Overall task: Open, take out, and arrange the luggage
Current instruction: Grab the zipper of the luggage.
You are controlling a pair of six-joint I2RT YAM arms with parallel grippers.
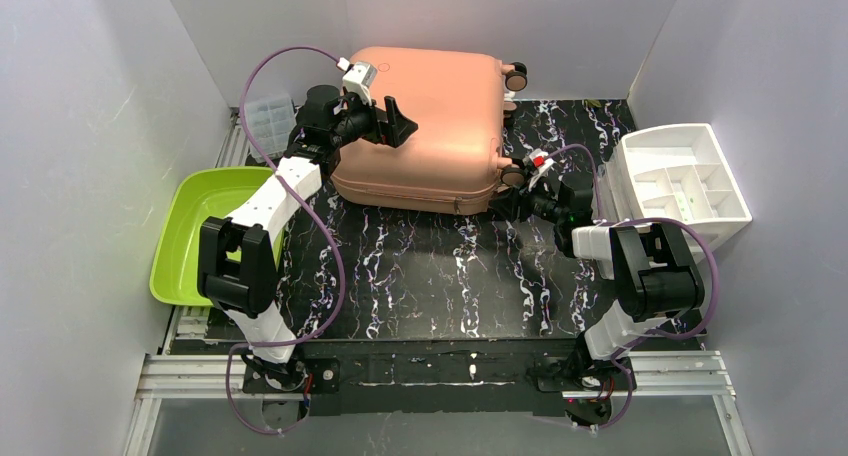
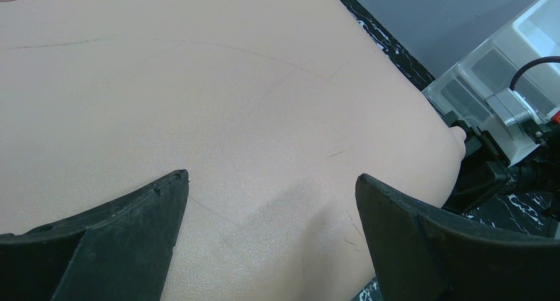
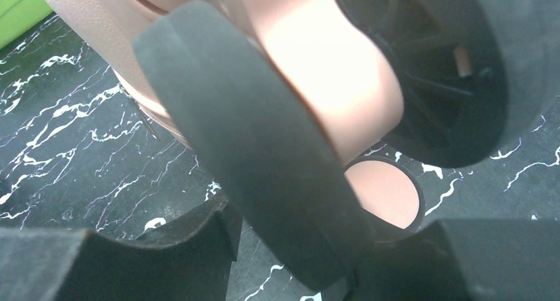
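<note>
Currently in hand: opening; the suitcase (image 1: 430,126) lay shut and flat at the table's (image 1: 420,276) far middle.
Left gripper (image 2: 272,179): spread wide just over the lid, holding nothing.
Right gripper (image 1: 507,200): straddled a near-corner wheel (image 3: 264,149); grip could not be told.
Next move: probably called for working the front seam (image 1: 400,198) open.
Surface: black, white-veined.
Room: pale walls (image 1: 90,126) close around.

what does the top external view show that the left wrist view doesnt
Only top external: the lime-green tray and the clear box at the back left. Only left wrist: fine scratches seen up close, between the spread left fingers. Both: the pink luggage and the white organizer.
</note>
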